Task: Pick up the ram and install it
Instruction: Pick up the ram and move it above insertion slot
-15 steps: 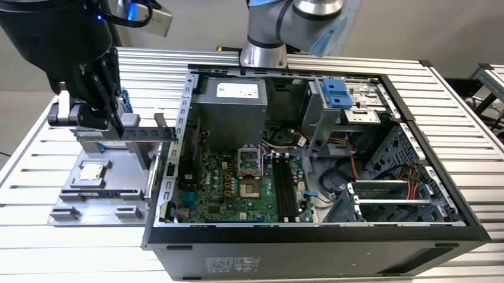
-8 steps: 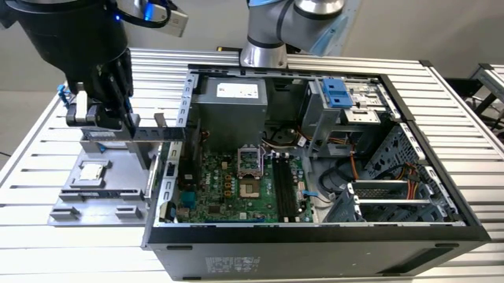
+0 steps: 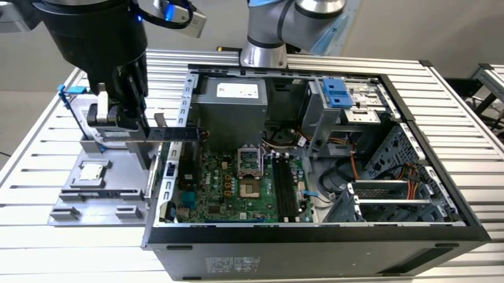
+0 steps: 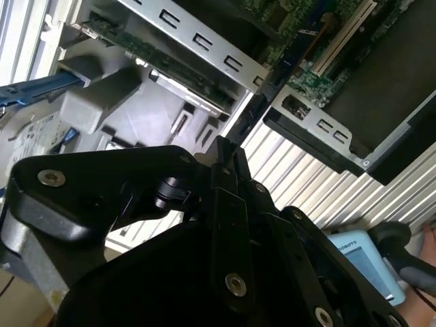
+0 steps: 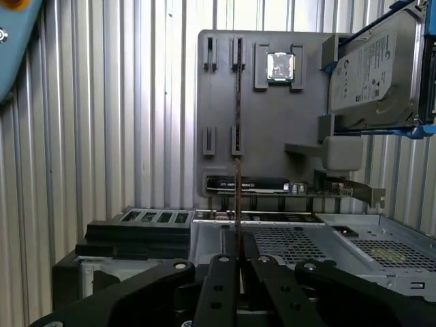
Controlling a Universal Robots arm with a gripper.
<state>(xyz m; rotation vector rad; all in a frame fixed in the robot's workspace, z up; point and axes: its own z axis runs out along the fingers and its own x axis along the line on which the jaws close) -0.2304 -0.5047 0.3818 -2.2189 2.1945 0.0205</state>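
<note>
One tool is seen in the first wrist view with its two black fingers pressed together on one ram, which is gripped at its near end. The ram is presented edge-on there, as a thin, straight dark line running away from the fingers. In the second wrist view it is shown as a narrow, dark bluish strip. It is held in the air, clear of the surfaces behind it.

Beyond the ram, the metal edge of one open computer case is crossed. One black expansion card is stood just past it, on the near edge of one grey tray. On the tray, one small square silver processor is laid flat. One silver hard drive with a white label is propped on its edge beside it. Everything is carried by one ribbed metal counter. In the exterior view the tool is placed over the tray, at the exterior view's left of the case.
</note>
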